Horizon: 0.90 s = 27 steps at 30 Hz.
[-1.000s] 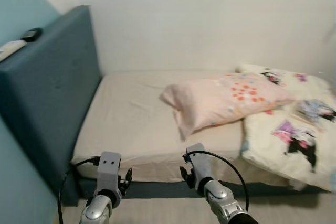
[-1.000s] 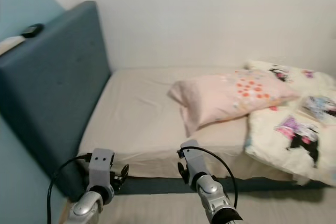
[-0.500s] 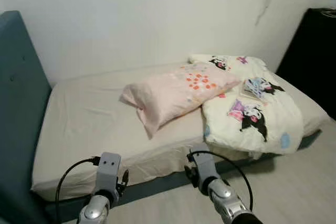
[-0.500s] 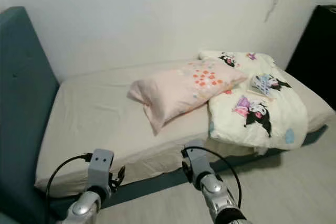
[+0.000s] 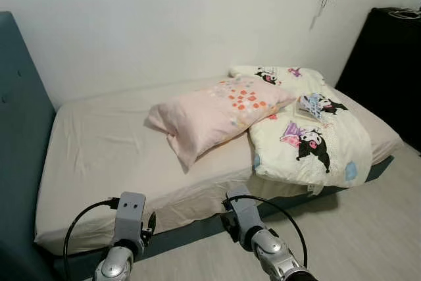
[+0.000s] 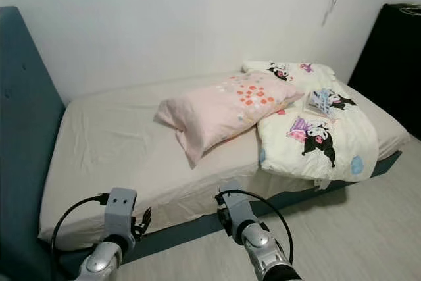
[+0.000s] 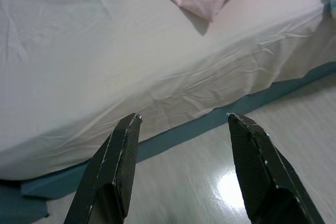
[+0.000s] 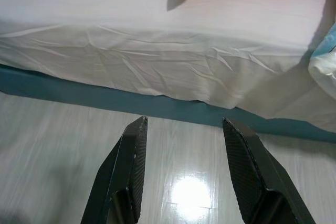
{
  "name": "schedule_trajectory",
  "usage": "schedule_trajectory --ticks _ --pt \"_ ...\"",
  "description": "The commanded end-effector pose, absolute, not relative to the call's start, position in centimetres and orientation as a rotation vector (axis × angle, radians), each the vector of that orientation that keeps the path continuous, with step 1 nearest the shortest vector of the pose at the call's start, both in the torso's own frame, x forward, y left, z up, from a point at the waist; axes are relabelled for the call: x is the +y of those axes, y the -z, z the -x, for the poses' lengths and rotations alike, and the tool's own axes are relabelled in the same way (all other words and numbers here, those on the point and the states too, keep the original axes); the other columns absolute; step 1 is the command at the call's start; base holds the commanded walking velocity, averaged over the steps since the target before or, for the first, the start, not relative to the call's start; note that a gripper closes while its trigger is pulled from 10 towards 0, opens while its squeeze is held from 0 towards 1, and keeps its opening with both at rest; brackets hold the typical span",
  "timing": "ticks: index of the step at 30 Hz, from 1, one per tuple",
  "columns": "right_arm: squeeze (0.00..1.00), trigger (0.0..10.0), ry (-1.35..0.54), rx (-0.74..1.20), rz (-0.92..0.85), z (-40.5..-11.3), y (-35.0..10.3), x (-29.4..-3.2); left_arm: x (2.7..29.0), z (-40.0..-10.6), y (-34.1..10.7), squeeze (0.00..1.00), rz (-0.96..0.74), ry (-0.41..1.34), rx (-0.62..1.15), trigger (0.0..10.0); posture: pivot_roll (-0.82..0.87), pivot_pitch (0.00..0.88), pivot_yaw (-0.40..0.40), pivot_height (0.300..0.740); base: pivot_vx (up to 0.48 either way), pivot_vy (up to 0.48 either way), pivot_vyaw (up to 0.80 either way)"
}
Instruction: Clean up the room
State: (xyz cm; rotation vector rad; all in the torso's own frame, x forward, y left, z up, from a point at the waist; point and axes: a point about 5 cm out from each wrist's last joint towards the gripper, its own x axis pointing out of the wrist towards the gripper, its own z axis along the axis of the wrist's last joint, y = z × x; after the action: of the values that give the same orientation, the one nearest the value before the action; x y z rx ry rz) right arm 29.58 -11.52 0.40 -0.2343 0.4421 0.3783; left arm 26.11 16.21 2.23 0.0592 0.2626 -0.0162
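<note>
Approach step, judged from the pictures: both arms held above mattress height before the long front edge of the bed [image 5: 99, 162], nothing grasped yet. Left tool [image 7: 181, 124] with fingers apart and nothing between them, aimed at the front edge of the mattress near the headboard [image 5: 16, 129] end. Right tool [image 8: 184, 124] likewise apart and unloaded, aimed at the same front edge further toward the foot.

To do this step well: come closer and square to the front edge first, then keep the arms above mattress height while reaching, because the pink pillow [image 5: 210, 113] lies well back from that edge. Better to take the pillow by its near corner, the one that points toward the front edge, and to close on a thick fold of the cloth, not on the bed sheet under it.

Pillow placed near the middle of the bed, its long axis diagonal: one end toward the front edge and the headboard side, other end toward the wall edge and the foot, where it rests against the cartoon-print blanket [image 5: 309, 129]. Blanket bunched at the foot end, long axis from wall edge to front edge, with its lower part hanging over the front edge. Small printed item [image 5: 310, 105] on top of the blanket, too small to identify.
</note>
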Motion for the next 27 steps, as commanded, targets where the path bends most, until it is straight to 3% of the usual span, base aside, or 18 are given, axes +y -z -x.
schedule_trajectory --ticks 1,27 --pt "0.00 10.0 -0.386 0.428 0.243 -29.76 -0.63 -11.34 16.03 -25.92 -2.25 0.00 -0.047 0.024 0.255 10.0 0.04 0.048 -0.029 0.740 0.300 0.000 0.00" --pt "0.00 10.0 -0.383 0.415 0.243 -29.97 -0.87 -11.33 15.93 -26.11 -2.57 0.00 -0.032 0.038 0.239 10.0 0.04 0.054 -0.030 0.740 0.311 0.000 0.00"
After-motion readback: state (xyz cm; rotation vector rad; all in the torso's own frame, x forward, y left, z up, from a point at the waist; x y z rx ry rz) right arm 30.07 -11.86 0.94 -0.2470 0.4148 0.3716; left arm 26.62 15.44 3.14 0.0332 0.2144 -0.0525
